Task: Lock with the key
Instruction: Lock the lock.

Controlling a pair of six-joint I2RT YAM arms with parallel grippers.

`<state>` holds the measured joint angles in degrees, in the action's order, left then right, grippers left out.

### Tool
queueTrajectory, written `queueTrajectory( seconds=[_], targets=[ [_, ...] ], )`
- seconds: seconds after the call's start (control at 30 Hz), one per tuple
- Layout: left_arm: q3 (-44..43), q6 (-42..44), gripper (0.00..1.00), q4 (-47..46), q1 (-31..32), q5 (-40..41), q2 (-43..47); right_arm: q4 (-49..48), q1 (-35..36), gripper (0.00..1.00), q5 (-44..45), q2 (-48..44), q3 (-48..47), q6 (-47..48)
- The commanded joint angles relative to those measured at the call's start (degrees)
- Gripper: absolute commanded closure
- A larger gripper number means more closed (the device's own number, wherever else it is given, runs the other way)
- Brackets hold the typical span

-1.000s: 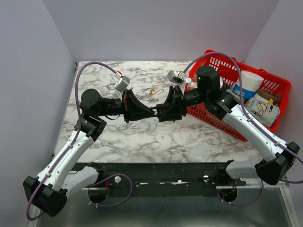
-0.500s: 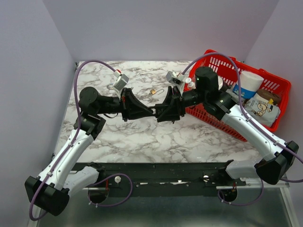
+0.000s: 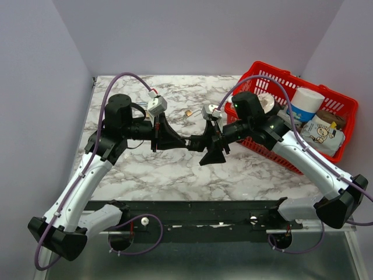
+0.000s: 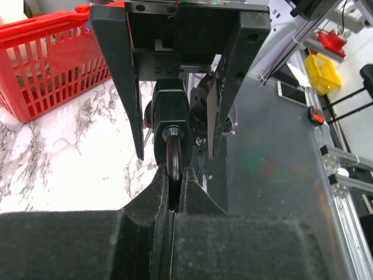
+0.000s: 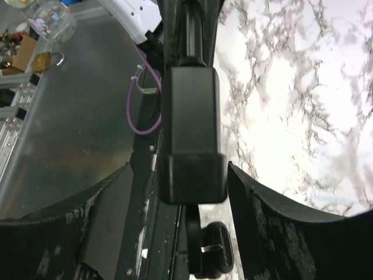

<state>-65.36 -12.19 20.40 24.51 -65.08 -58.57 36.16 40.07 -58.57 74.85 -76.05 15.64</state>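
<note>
A black padlock [image 3: 195, 142] hangs in the air between my two grippers. In the left wrist view its body [image 4: 172, 108] faces me, with the thin black key [image 4: 171, 153] sticking out of its near end. My left gripper [image 4: 172, 175] is shut on that key's head. My right gripper [image 5: 179, 169] stands around the padlock body [image 5: 189, 134], which lies close to the right finger [image 5: 274, 221]. A gap shows at the left finger [image 5: 99, 210]. The shackle and a second black-headed key [image 5: 214, 252] hang below the body.
A small brass padlock [image 3: 189, 112] lies on the marble table [image 3: 145, 169] behind the grippers. A red basket [image 3: 344, 111] with cups and packets stands at the right. The black rail [image 3: 204, 216] runs along the near edge.
Both wrists have rolled. My left gripper has hardly shifted from its place. My right gripper has swung down, its fingers now pointing down-left. The padlock stays between the grippers.
</note>
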Motion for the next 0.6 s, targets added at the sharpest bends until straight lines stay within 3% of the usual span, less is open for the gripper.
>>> queueTrajectory(
  seconds=[0.0, 0.07, 0.2, 0.57],
  targets=[
    [-5.03, 11.29, 1.00, 9.10, 0.45, -3.12, -1.72, 6.37, -0.17, 0.26, -1.19, 0.90, -3.05, 6.07],
    [-7.49, 19.35, 1.00, 14.73, 0.89, -2.42, -3.30, 7.43, -0.17, 0.28, -1.72, 1.70, -4.10, 6.68],
    [-9.43, 25.62, 1.00, 22.65, 1.41, -1.90, -4.71, 8.40, -0.17, 0.32, -2.34, 2.67, -4.90, 7.39],
    [-9.26, 22.57, 1.00, 20.82, 2.12, -0.66, -5.59, 5.50, 0.18, 0.52, -1.73, 3.64, -4.37, 4.76]
  ],
)
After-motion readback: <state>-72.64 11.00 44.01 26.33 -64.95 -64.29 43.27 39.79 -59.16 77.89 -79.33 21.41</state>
